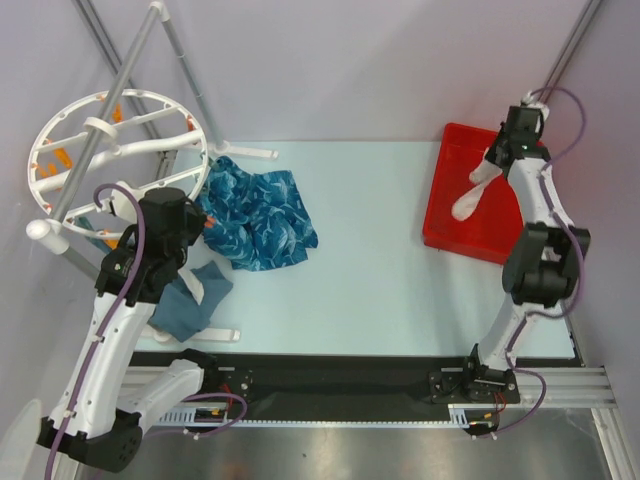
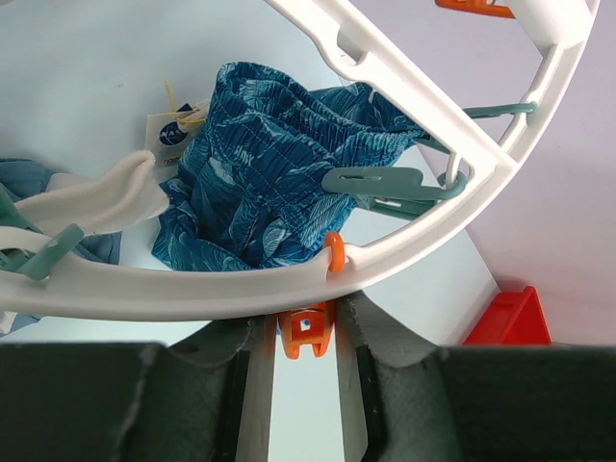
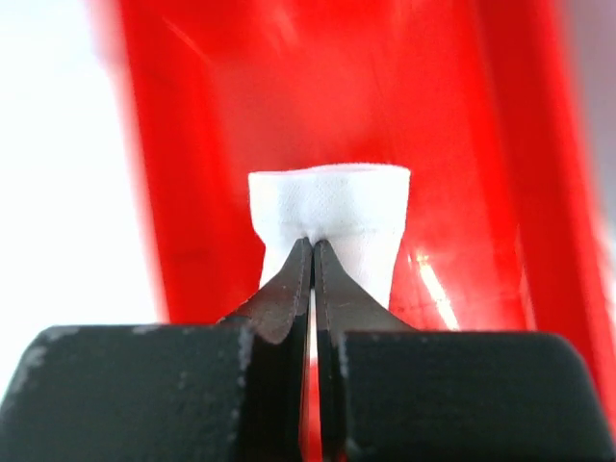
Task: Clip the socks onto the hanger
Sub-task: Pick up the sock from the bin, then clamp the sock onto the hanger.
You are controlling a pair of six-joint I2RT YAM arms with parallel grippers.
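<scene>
The sock [image 1: 474, 190] hung from the right hand [image 1: 497, 162] at the upper right of the top view, above the red bin [image 1: 445, 235]. The hanger [image 1: 60, 130] stood at the upper left. That wide gap across the desk [image 1: 370, 250] was the relation the coming move turned on. The sock had to travel left, toward the rim clip waiting at the other arm.

In the right wrist view the right hand [image 3: 313, 243] was closed thin on the cuff edge of the sock [image 3: 332, 204]. The white fabric puckered between the fingertips. The sock's long axis dropped away from the hand, slanting toward the lower left in the top view, with its toe end low in or over the bin. The right arm reached far forward, its wrist turned down over the bin.

The left arm was the nearer one to the hanger. It leaned up and left, wrist at the rim's near side. The left hand [image 2: 304, 361] was closed narrow on an orange clip [image 2: 306, 332] hanging under the white rim [image 2: 192, 289]. It probably squeezed the clip, though whether the clip's mouth gaped could not be told. Blue patterned cloth [image 2: 260, 183] lay beyond the rim.

My judgement: the sock's cuff should come in from the right, level with that clip.
</scene>
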